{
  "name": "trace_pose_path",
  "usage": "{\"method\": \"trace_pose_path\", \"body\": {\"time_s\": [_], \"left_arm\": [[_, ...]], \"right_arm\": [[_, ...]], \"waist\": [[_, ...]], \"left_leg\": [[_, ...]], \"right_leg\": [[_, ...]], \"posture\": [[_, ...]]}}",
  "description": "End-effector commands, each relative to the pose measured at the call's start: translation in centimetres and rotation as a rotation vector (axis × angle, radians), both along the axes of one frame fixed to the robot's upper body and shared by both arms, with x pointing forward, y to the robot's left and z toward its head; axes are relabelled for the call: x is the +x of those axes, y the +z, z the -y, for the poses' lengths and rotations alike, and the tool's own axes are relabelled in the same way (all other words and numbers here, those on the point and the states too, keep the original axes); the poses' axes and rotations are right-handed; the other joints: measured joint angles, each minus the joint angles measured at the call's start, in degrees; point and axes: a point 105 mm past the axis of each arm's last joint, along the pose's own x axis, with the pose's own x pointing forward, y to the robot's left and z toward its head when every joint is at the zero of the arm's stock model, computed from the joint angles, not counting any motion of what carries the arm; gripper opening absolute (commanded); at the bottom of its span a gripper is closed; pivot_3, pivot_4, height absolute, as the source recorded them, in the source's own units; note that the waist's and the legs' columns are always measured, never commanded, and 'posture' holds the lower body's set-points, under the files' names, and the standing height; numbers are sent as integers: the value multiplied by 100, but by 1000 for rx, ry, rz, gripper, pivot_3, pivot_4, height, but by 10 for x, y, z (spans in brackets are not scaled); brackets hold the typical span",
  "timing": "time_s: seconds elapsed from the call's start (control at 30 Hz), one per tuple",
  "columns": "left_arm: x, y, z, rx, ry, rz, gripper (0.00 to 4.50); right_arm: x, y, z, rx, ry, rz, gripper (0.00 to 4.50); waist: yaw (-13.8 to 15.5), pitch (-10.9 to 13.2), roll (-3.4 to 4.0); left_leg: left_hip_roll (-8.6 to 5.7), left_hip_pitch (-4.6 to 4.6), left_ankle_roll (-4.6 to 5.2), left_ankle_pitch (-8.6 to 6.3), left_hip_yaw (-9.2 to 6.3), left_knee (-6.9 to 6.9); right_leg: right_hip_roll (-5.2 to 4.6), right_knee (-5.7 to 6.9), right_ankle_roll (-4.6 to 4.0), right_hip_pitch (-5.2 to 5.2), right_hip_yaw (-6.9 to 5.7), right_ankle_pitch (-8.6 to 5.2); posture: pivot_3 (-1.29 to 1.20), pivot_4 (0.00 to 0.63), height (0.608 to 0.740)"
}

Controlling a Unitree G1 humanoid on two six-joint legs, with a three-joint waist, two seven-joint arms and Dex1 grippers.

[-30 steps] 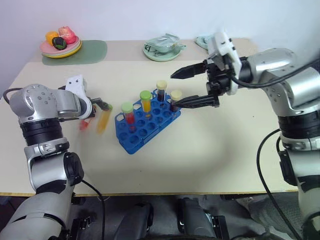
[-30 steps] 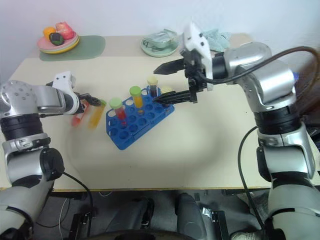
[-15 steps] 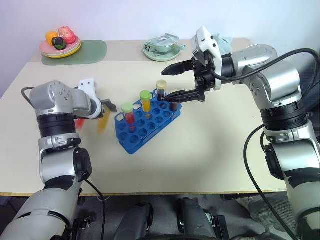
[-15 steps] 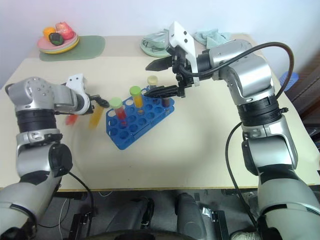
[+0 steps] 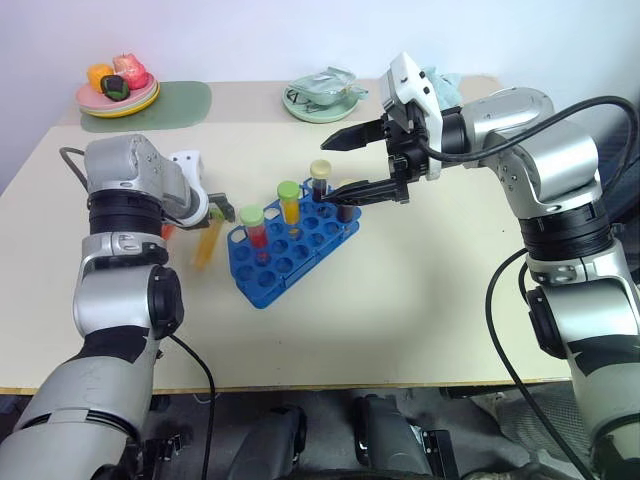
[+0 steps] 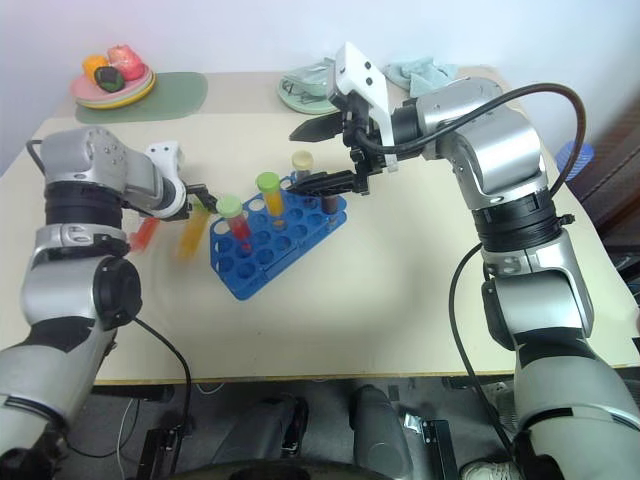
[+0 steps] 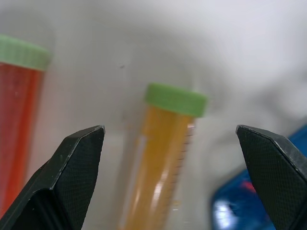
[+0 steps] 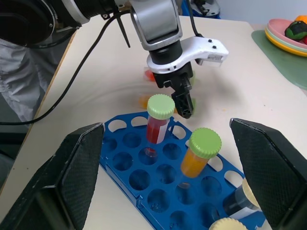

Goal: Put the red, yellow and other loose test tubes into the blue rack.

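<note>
Your left gripper (image 7: 170, 139) has swung in over the table, jaws spread and empty, astride the loose yellow tube (image 7: 160, 158) beside the blue rack (image 5: 290, 250); next, lower and close. Your right gripper (image 5: 355, 165) hangs spread and empty above the rack.

Bright even light, soft shadows; left wrist view blurred, orange tube (image 7: 160, 158) defocused.

no readable text, labels, brands or numbers, faint unreadable graduation marks on yellow-orange tube (image 7: 163, 163)
</note>
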Motion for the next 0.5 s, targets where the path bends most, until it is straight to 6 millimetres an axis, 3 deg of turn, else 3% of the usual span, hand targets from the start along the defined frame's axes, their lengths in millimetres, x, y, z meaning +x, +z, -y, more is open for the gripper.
{"method": "trace_pose_path", "body": {"time_s": [0.03, 0.43, 0.5], "left_arm": [[7, 20, -2, 29, -24, 58, 4500], [4, 3, -2, 52, -70, 1, 4500], [4, 2, -4, 62, -72, -2, 3945]], "right_arm": [[-6, 14, 1, 33, 10, 52, 4269], [-6, 11, 3, 30, -5, 40, 4269], [-6, 11, 3, 31, -7, 41, 4321]], "waist": [[2, 0, 0], [-10, 0, 0], [-9, 0, 0]], "left_leg": [[0, -2, 0, 0, 0, 0], [-1, -3, 0, 0, 0, 2], [-1, -3, 0, 0, 0, 2]], "right_leg": [[0, 0, 0, -1, 0, 0], [-1, 6, 0, -5, 0, 0], [-1, 7, 0, -5, 0, 0]], "posture": [[0, 150, 740], [0, 150, 740], [0, 150, 740]]}}
